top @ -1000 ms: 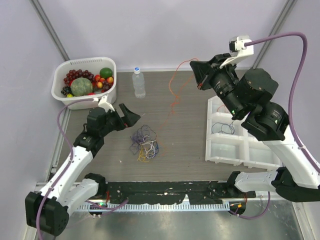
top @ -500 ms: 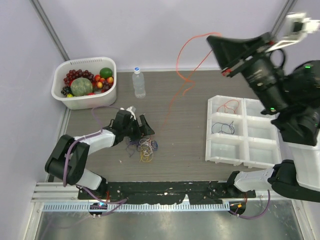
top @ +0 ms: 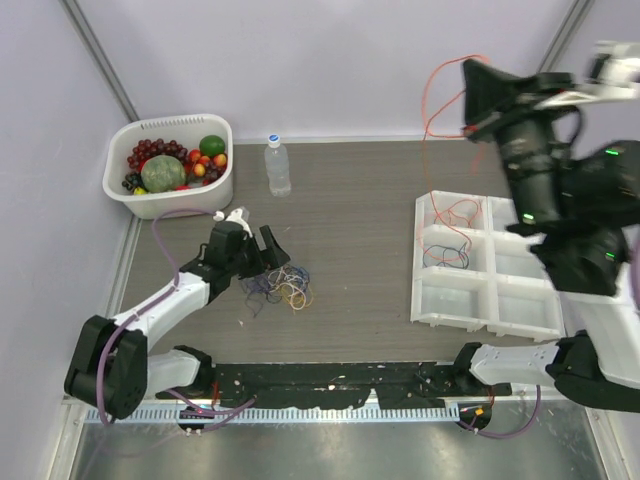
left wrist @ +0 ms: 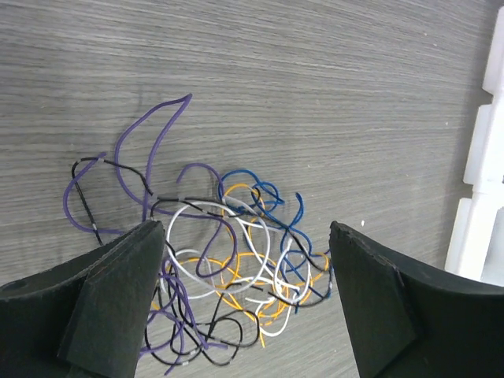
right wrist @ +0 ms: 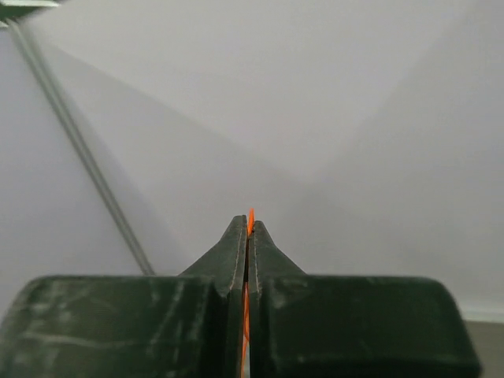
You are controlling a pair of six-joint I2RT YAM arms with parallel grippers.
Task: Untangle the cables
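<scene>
The cables (left wrist: 236, 260) lie in a loose tangle of purple, black, white, blue and yellow loops (top: 280, 290) on the table. My left gripper (left wrist: 244, 232) is open, with its fingers on either side of the near part of the tangle, and it holds nothing. In the top view the left gripper (top: 262, 258) sits just left of the pile. My right gripper (top: 468, 70) is raised high at the back right. It is shut on one orange cable (right wrist: 250, 216), which hangs (top: 425, 110) down to the tray's far left compartment.
A white compartment tray (top: 480, 322) stands at the right, with a red cable (top: 460, 210) and a dark blue cable (top: 445, 255) in its left compartments. A white basket (top: 170, 122) of fruit and a water bottle (top: 277, 165) stand at the back left.
The right gripper carried the orange cable up and to the right, over the tray. The left gripper dropped to the tangle, then drew back a little to the left.
</scene>
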